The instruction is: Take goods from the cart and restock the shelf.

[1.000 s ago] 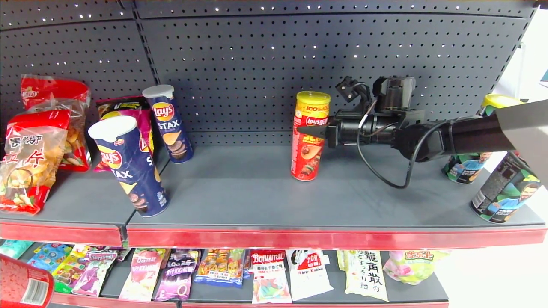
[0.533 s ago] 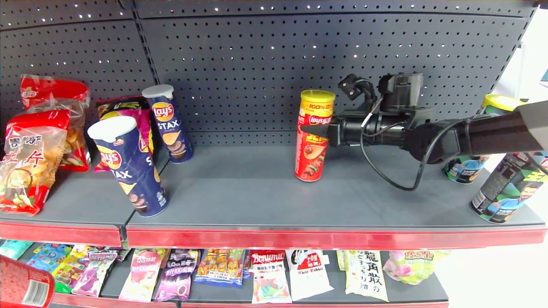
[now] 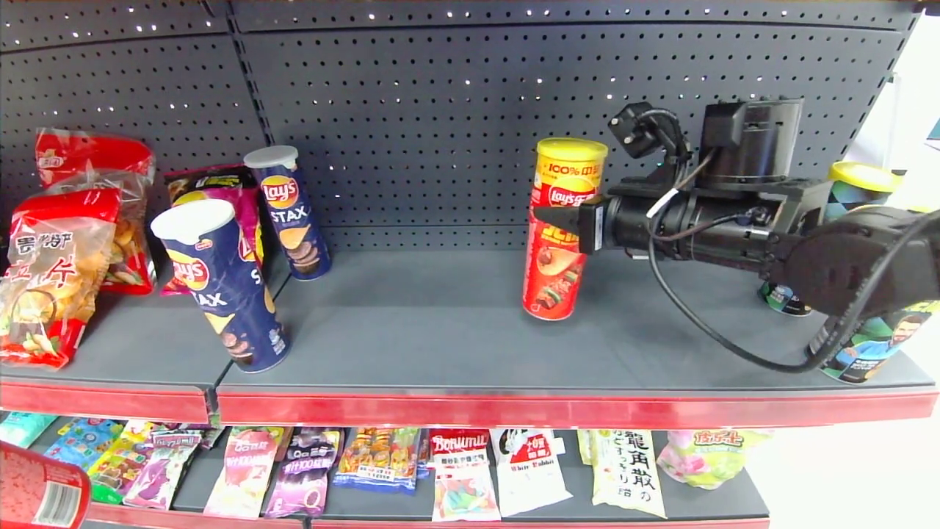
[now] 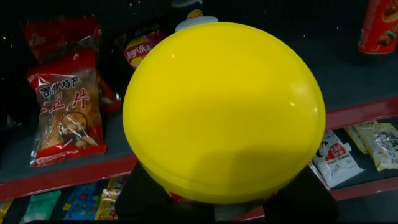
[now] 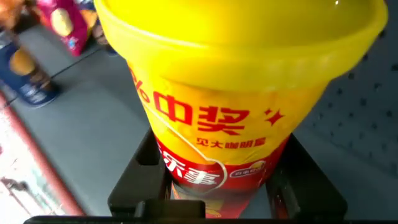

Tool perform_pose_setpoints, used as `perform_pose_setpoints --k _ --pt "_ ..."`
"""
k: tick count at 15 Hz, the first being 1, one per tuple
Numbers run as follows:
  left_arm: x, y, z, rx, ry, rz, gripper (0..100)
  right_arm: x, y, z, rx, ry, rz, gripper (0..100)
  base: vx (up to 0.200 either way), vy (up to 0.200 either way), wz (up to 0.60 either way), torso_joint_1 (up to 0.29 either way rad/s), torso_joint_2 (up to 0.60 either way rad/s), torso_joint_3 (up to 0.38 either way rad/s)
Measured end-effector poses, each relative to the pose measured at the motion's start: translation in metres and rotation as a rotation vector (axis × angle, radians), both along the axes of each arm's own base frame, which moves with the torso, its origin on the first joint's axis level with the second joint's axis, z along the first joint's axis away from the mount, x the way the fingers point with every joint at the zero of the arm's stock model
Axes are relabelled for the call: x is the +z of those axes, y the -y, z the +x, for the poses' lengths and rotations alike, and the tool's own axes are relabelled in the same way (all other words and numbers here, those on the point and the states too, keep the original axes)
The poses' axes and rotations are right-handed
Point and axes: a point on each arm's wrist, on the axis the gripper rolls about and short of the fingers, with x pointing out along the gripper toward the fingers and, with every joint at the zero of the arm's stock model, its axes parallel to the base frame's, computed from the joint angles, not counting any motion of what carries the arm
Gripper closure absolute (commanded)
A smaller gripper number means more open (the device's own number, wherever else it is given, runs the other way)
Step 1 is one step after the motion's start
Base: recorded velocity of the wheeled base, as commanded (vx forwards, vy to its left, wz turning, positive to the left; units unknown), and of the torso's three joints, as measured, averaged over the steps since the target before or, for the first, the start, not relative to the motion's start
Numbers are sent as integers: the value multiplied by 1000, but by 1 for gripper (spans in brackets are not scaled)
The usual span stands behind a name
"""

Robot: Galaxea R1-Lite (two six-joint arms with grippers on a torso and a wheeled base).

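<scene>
Shifting red can (image 3: 559, 242) right and toward the shelf (image 3: 440, 330) front edge since a second ago | right gripper (image 3: 562, 220) fingers pinching its upper half | placement unfinished, release pending | left gripper (image 4: 217, 208) fingers clasping second can (image 4: 224, 112).

Red can (image 3: 559, 242) has been shifted right along the shelf (image 3: 440, 345) and slightly forward, clamped in the right gripper (image 3: 562, 217). It is now tilted, lid end rightward. Green cans (image 3: 874, 345) are more covered by the arm.
</scene>
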Motion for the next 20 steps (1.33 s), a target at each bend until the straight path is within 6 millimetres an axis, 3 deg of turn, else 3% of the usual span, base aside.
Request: perform_pose_setpoints --k 5,9,20 --pt "-2 0 -2 0 5 0 100 -11 -11 -34 73 52 27 100 0 0 0 0 0 0" --pt "-4 0 -4 0 4 0 100 -28 -19 -48 77 10 -13 100 0 0 0 0 0 0" --pt "-8 0 -2 0 -9 1 100 -47 -27 -46 73 39 -14 100 0 0 0 0 0 0"
